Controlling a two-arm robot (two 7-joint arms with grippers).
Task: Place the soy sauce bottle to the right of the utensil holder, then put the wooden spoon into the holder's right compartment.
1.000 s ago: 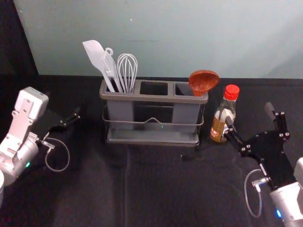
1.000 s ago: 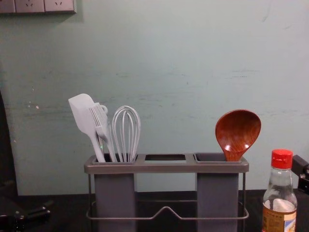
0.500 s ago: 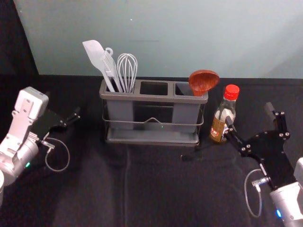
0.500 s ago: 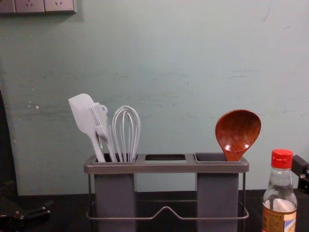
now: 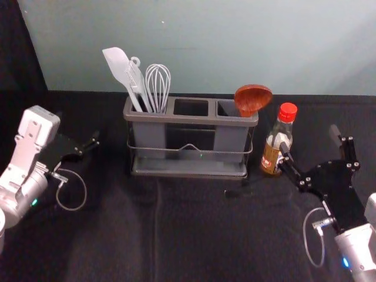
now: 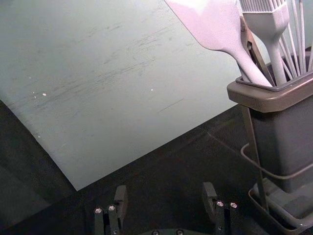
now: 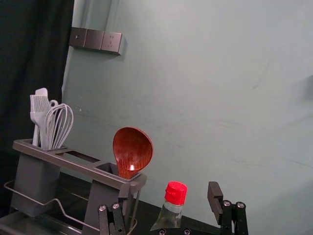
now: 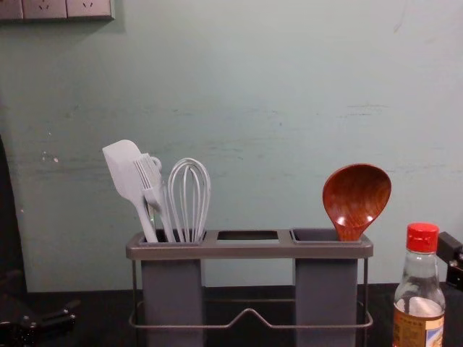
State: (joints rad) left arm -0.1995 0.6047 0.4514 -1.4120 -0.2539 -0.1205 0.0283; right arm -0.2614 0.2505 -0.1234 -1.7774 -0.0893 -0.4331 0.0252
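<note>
So the wooden spoon (image 5: 252,98) is in the right compartment (image 5: 230,141) of the utensil holder (image 5: 188,122), bowl up and leaning outward, and the soy sauce bottle (image 5: 271,157) stands upright on the desk (image 5: 194,235), just to the holder's right. Looks basically done to me, so the risk is mostly in backing off.

Right end effector (image 5: 309,140) is spread wide with nothing pinched, but one fingertip sits right by the bottle. Can't tell if it's touching. If the arm swings sideways instead of pulling straight back, that finger could tip the bottle or shove it into the holder. Glass and tall, so I'd guess it goes over easily. Lifting too high while drifting inward might also clip the spoon's bowl, since it sticks out past the rim, and twist it around.

Left end effector (image 6: 165,191) is parked off the holder's left, spread and empty, so no drama there imo.
</note>
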